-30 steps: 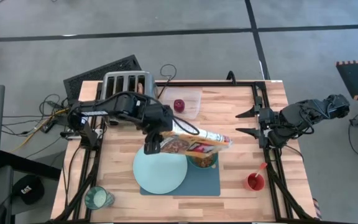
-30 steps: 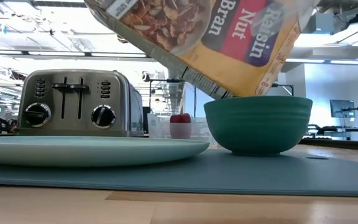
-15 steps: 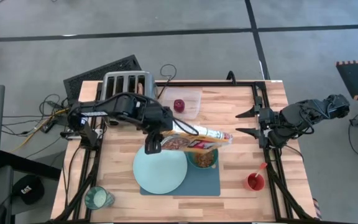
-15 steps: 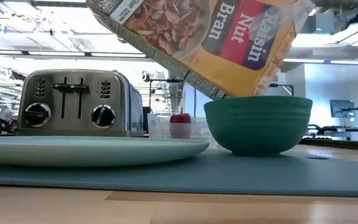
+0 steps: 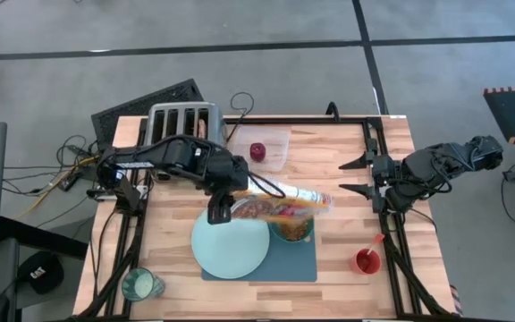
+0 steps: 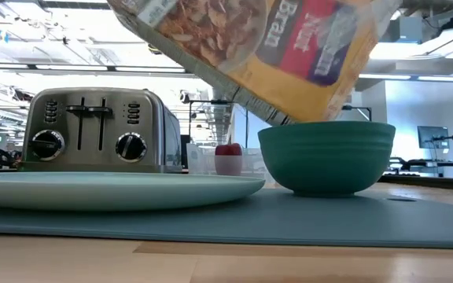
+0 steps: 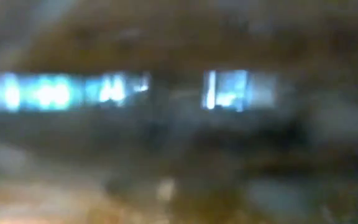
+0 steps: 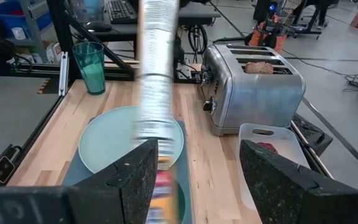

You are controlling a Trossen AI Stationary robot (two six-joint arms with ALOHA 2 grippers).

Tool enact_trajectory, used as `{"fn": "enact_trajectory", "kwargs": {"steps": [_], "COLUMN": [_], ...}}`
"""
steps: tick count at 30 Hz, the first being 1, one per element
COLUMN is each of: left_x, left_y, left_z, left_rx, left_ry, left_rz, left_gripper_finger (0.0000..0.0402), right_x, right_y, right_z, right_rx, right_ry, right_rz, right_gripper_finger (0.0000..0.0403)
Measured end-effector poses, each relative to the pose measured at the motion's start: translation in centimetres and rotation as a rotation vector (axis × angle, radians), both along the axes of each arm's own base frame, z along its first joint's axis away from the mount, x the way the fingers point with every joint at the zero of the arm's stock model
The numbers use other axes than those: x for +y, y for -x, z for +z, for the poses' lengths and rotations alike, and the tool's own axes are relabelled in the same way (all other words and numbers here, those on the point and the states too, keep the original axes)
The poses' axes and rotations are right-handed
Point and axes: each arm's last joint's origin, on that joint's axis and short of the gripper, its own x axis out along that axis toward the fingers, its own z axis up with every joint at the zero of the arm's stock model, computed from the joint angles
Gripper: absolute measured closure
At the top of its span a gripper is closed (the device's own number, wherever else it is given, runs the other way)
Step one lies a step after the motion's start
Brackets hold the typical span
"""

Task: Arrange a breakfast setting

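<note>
My left gripper is shut on a yellow and red cereal box, held tipped above the green bowl; the box also shows in the low view, its low end just above the bowl's rim. The bowl and the pale mint plate stand on the slate-blue mat. The dark red fruit lies in a clear container. A toast slice sticks out of a toaster slot. My right gripper waits open at the table's right edge. My left gripper holds the cereal box by its end toward the table's left, coming at it from the left side. The box is lifted clear and slants, its other end lowest, over the bowl. The gripper itself hides the fingers' place on the box.
The chrome toaster stands at the far left. A green glass is at the near left corner. A small red cup with a red-handled spoon in it sits at the near right.
My left gripper has rocked the cereal box above the bowl: the box rose a little, then dipped again, and now shows blurred with motion. Its low end has stayed over the bowl.
</note>
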Motion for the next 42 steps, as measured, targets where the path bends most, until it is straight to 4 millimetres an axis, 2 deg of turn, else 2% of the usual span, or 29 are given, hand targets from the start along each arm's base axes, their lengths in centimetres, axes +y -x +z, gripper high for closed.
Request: {"fn": "enact_trajectory", "kwargs": {"steps": [3, 6, 9, 13, 17, 21, 25, 28, 31, 37, 42], "left_x": [0.3, -0.2, -0.2, 0.2, 0.5, 0.3, 0.4, 0.5, 0.8, 0.8, 0.5], "left_y": [0.0, 0.0, 0.0, 0.0, 0.0, 0.0, 0.0, 0.0, -0.1, -0.1, 0.0], "left_z": [0.0, 0.0, 0.0, 0.0, 0.0, 0.0, 0.0, 0.0, 0.0, 0.0, 0.0], "left_rx": [0.009, 0.008, 0.010, -0.001, 0.009, 0.007, 0.011, 0.004, 0.008, 0.006, 0.008], "left_ry": [0.085, 0.054, 0.117, -0.016, 0.078, 0.060, 0.118, 0.038, 0.091, 0.067, 0.093], "left_rz": [-0.050, -0.044, -0.074, 0.004, -0.041, -0.050, -0.079, -0.022, -0.038, 0.013, -0.060], "left_gripper_finger": [0.0257, 0.0257, 0.0257, 0.0257, 0.0257, 0.0257, 0.0257, 0.0257, 0.0257, 0.0257, 0.0257], "right_x": [0.0, 0.0, 0.0, 0.0, 0.0, 0.0, 0.0, 0.0, 0.0, 0.0, 0.0], "right_y": [0.0, 0.0, 0.0, 0.0, 0.0, 0.0, 0.0, 0.0, 0.0, 0.0, 0.0], "right_z": [0.0, 0.0, 0.0, 0.0, 0.0, 0.0, 0.0, 0.0, 0.0, 0.0, 0.0], "right_rx": [0.000, 0.000, 0.000, 0.001, 0.000, 0.000, 0.001, 0.001, 0.001, 0.000, 0.000], "right_ry": [0.000, -0.001, -0.001, 0.000, -0.001, -0.001, -0.001, -0.001, -0.001, -0.001, -0.001], "right_rz": [0.000, 0.000, 0.001, 0.002, 0.002, 0.002, 0.002, 0.003, 0.002, 0.003, 0.003], "right_gripper_finger": [0.0148, 0.0148, 0.0148, 0.0148, 0.0148, 0.0148, 0.0148, 0.0148, 0.0148, 0.0148, 0.0148]}}
